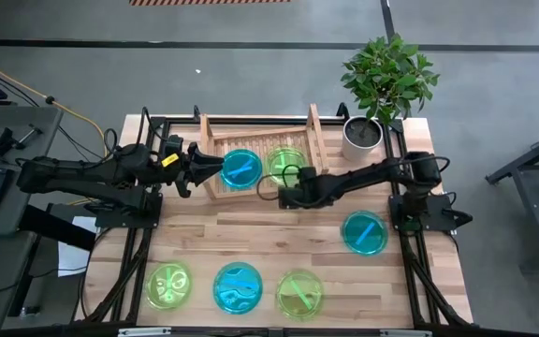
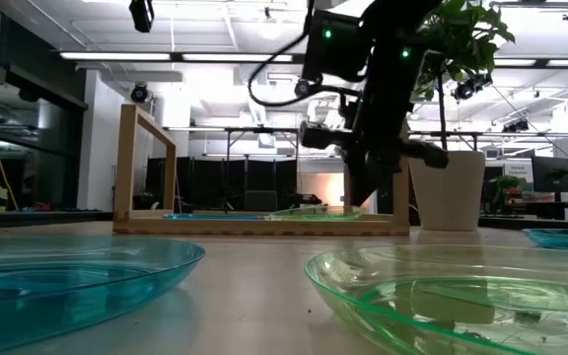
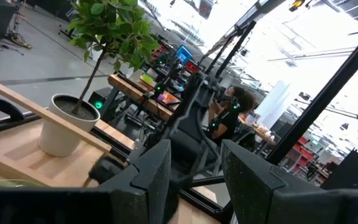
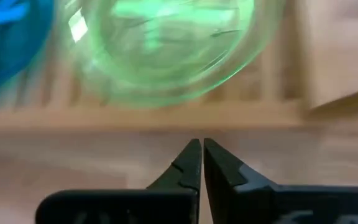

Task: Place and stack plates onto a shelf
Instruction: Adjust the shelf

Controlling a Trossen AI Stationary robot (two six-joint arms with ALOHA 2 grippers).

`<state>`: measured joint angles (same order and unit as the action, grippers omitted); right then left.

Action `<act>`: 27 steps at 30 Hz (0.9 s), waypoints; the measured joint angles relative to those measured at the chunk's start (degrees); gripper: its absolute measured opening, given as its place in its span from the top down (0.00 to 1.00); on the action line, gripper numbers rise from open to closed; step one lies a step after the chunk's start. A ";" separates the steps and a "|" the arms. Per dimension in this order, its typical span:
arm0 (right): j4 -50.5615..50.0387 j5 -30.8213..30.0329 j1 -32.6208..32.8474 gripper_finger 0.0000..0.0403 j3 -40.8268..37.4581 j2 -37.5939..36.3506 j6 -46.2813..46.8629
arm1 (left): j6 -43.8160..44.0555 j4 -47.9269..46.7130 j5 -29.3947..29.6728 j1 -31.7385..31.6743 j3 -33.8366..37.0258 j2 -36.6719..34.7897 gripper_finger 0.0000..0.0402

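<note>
Three translucent round plastic plates (image 1: 240, 286) on table's front edge, cyan one (image 1: 364, 232) right; cyan (image 1: 241, 168) and lime (image 1: 286, 163) in slatted wooden shelf (image 1: 318, 140); right gripper (image 4: 201, 155) pressed shut, empty, beside shelf; left gripper (image 1: 215, 168) spread at shelf's end.

Six plates show: three blue (image 1: 241, 168) and three green (image 1: 286, 164). One of each colour lies on the one shelf (image 1: 318, 136); the other four lie on the table (image 1: 279, 234). One plant (image 1: 386, 75) stands in one pot (image 1: 361, 137).
</note>
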<state>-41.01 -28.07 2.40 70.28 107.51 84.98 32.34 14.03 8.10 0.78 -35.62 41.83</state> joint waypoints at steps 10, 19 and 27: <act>-5.06 2.54 -5.77 1.00 2.93 0.38 -3.41 | -0.01 -0.87 2.63 0.00 0.00 0.10 0.67; -4.25 4.12 -8.41 1.00 2.93 0.72 -4.42 | 0.00 -0.87 3.20 0.00 0.00 0.10 0.67; -1.03 3.36 -8.59 1.00 2.95 2.05 2.22 | 0.00 -0.88 3.21 0.00 0.00 0.08 0.67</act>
<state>-42.04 -24.71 -6.19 73.23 109.56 87.20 32.33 13.15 11.31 0.78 -35.62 41.91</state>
